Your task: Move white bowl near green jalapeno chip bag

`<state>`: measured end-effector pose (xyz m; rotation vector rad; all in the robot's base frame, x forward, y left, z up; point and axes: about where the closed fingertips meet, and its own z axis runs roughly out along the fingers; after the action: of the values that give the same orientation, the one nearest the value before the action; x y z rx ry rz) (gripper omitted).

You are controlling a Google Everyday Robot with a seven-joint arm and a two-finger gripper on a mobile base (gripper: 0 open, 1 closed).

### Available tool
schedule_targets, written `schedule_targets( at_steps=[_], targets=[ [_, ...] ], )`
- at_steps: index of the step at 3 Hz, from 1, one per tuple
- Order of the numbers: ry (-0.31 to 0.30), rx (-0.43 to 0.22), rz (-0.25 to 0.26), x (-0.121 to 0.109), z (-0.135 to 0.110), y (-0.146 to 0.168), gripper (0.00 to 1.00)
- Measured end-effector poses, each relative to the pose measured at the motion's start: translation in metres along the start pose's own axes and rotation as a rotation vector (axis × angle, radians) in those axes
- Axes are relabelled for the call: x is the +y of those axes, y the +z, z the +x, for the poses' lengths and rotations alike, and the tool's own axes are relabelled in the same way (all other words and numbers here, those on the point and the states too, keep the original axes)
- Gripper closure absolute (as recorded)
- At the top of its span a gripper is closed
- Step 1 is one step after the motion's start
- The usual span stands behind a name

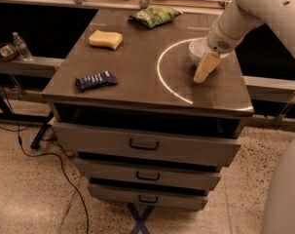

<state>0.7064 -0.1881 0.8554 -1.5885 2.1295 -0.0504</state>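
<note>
The white bowl (197, 51) sits on the right side of the brown cabinet top (137, 62), mostly hidden behind my arm. My gripper (205, 68) reaches down from the upper right, its cream-coloured fingers right at the bowl's front rim. The green jalapeno chip bag (155, 16) lies at the back of the top, left of the bowl and well apart from it.
A yellow sponge (105, 39) lies at the back left. A dark blue snack bar (95, 80) lies near the front left edge. A bright arc of light (162, 77) marks the top. Drawers (144, 144) lie below; a shelf with a bottle (20, 45) stands left.
</note>
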Motion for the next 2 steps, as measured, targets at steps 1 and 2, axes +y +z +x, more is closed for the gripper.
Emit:
schedule_targets(
  at_steps=[1, 2],
  targets=[
    [0.017, 0.025, 0.017, 0.0026, 0.0088, -0.0028, 0.4],
    [0.015, 0.046, 0.014, 0.0107, 0.0048, 0.0001, 0.63]
  ],
)
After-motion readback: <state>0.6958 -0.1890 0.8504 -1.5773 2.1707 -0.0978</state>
